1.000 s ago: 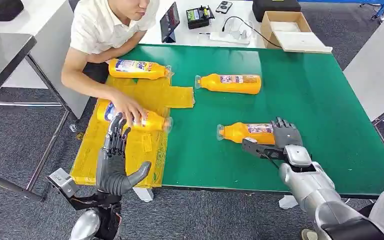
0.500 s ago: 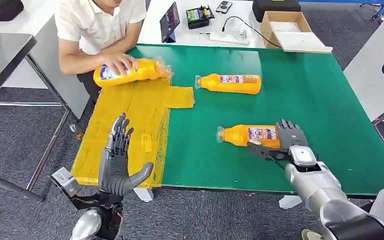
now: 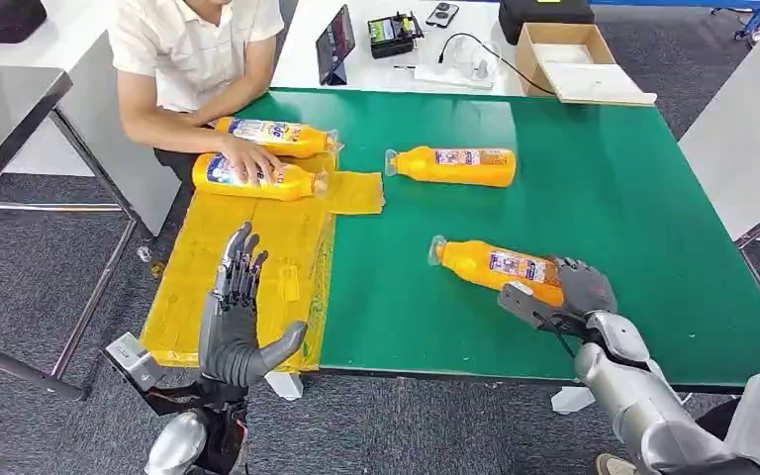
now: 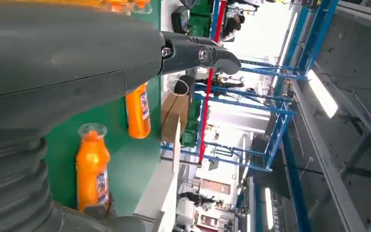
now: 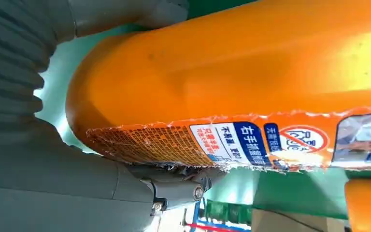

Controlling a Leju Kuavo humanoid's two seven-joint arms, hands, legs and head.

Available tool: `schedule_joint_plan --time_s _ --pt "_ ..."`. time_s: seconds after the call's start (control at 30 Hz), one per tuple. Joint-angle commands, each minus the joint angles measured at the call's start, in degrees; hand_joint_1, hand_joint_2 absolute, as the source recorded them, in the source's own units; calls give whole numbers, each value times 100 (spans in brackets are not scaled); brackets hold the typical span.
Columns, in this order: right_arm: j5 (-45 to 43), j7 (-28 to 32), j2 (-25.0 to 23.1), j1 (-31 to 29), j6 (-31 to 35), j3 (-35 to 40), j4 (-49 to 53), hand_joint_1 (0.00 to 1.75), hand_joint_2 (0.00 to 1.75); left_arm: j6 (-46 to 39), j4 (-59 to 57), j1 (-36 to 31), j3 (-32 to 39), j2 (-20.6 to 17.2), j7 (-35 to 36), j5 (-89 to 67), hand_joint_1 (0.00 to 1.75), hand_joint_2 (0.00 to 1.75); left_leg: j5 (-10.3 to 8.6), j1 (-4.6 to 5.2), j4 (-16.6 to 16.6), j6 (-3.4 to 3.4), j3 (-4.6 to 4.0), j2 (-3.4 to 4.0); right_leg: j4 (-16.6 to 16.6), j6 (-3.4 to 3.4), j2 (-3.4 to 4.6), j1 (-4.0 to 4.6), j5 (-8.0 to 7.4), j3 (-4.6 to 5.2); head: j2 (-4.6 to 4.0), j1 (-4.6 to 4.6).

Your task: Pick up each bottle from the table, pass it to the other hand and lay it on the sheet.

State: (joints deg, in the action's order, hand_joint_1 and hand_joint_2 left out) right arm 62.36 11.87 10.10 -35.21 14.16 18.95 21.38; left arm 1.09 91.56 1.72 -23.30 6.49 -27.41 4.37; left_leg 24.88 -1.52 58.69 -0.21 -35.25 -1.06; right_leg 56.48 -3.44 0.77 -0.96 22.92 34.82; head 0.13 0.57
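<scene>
Head view: my right robot hand (image 3: pixel 572 293) is wrapped round the base end of the near orange bottle (image 3: pixel 498 266), which sits tilted on the green worktop (image 3: pixel 643 228), cap toward the yellow sheet (image 3: pixel 257 259). Right wrist view confirms the grip: bottle body (image 5: pixel 251 77) pressed betw. thumb and fingers, label facing the cam. My left robot hand (image 3: pixel 237 322) holds nothing, fingers apart and pointing up, just off the worktop edge by the sheet.

Step in hand, as I judge it: lift and carry across for the handover. Grip is at the very end, so the cap end will prob. sag; keep it firm, lift slow, bring the bottle's middle to the left palm and let go only once left has closed.

Another bottle (image 3: pixel 455 164) lies further back. A person's hand (image 3: pixel 250 161) rests on one of two bottles (image 3: pixel 275 135) at the sheet's far end, so lay mine nearer, w/ room.
</scene>
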Motion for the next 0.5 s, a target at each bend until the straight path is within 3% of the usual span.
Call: schedule_joint_plan --time_s 0.03,0.2,0.33,0.5 --pt "-70 72 -189 541 -48 -466 -417 175 175 -19 -325 -139 -93 -188 -10 22 0 175 -6 -2 -28 12 34 -7 -28 21 -27 9 -1 -41 0 0" --pt "-101 130 -200 547 -39 -506 -394 175 175 -19 -302 -124 -83 -187 -12 25 0 175 -7 -5 -22 9 40 -6 -25 17 -28 10 0 -44 0 0" --pt "-735 825 -382 740 1 -1030 -107 175 175 -83 -215 58 19 -107 40 77 0 175 -4 -5 -19 7 49 -2 -23 15 -22 10 1 -54 0 -2" --pt "-1960 1728 -908 1250 -472 -1261 1625 175 175 -236 -255 295 125 62 501 465 0 175 6 -9 -10 0 47 26 -12 12 8 12 0 -49 0 -2"
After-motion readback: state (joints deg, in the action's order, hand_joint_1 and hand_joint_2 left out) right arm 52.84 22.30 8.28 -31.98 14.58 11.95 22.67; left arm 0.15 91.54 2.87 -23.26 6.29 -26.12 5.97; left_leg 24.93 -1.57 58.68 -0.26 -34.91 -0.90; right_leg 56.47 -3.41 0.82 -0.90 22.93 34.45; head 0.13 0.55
